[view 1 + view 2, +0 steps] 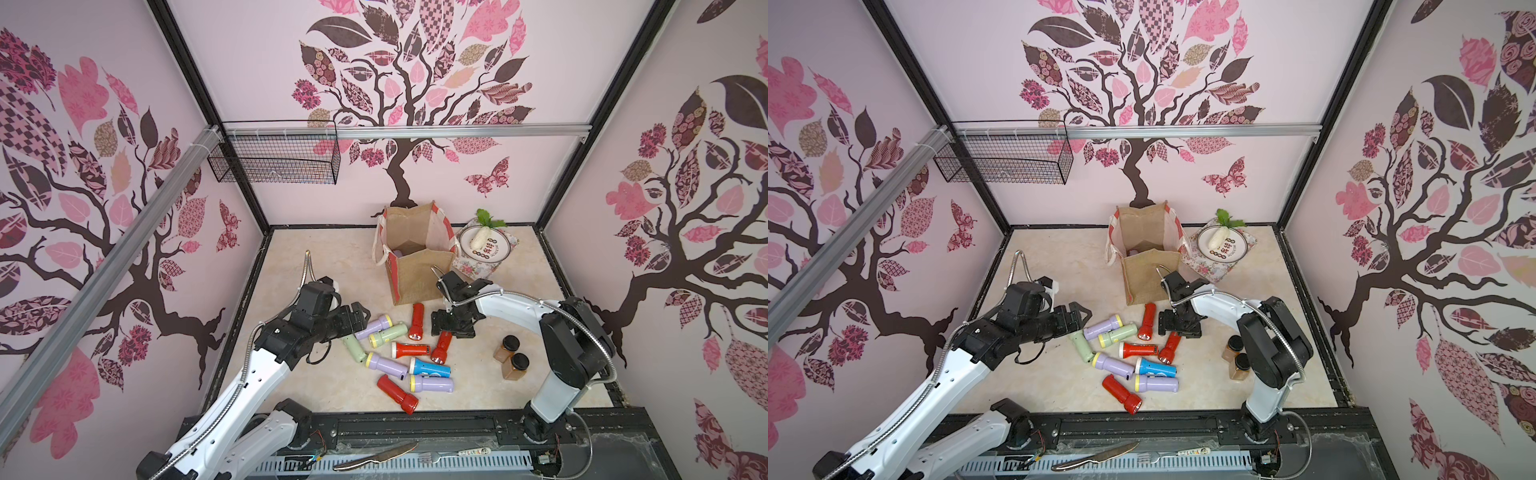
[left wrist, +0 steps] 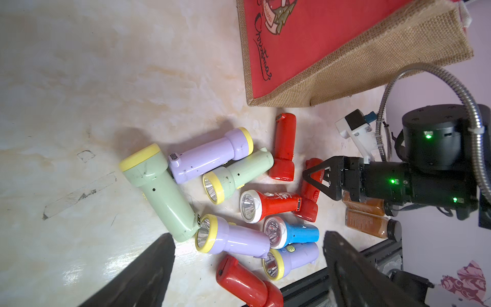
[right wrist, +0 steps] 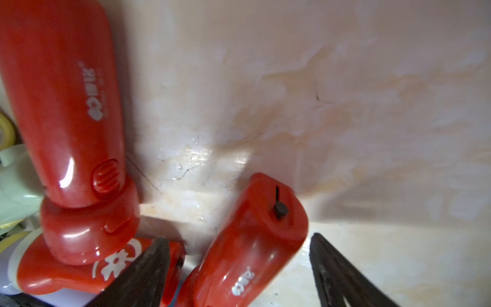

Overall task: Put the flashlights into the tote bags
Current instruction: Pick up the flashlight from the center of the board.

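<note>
Several flashlights in red, lilac, pale green and blue lie in a loose pile on the marble table in both top views. The brown burlap tote bag stands open just behind the pile. My right gripper is down at the pile's right edge. It is open, one finger on each side of a red flashlight, with a gap showing beside the far finger. My left gripper hovers open above the pile's left side, holding nothing. Its fingers frame a lilac flashlight.
Two brown black-capped jars stand to the right of the pile, beside the right arm. A plate with a white radish sits right of the bag. A black wire basket hangs on the back rail. A knife and a fork lie at the front edge.
</note>
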Robot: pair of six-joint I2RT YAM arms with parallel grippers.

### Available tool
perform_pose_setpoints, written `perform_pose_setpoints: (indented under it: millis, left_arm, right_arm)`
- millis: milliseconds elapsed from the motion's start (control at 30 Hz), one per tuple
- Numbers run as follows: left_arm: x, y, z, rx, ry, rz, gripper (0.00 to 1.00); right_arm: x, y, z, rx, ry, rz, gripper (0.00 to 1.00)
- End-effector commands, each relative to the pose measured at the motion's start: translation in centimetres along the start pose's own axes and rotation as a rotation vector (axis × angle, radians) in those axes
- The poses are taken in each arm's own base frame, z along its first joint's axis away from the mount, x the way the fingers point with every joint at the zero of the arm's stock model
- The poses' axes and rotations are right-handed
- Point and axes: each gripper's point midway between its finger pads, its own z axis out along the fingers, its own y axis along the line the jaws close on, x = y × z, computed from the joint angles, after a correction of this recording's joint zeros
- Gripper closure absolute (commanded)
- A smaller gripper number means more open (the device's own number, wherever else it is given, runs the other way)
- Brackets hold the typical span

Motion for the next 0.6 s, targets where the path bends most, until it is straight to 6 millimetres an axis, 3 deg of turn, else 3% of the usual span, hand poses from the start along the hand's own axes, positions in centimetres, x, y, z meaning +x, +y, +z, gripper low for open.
perform_pose_setpoints:
  millis: [0, 400, 567]
  left_arm:
    - [0.16, -0.04, 0.08, 0.014, 0.003, 0.030, 0.09]
    - [0.55, 0.23, 0.02, 0.012, 0.010, 0.046, 0.10]
    - [0.67, 0.36, 0.09, 0.009, 0.012, 0.045, 0.10]
  right_arm:
    - [-0.10, -0.56, 0.97, 0.020, 0.002, 0.050, 0.19]
    - [-0.21, -0.76, 1.77, 0.029, 0.006, 0.076, 0.31]
    - [-0.37, -0.96, 1.72, 0.044, -0.001, 0.073, 0.40]
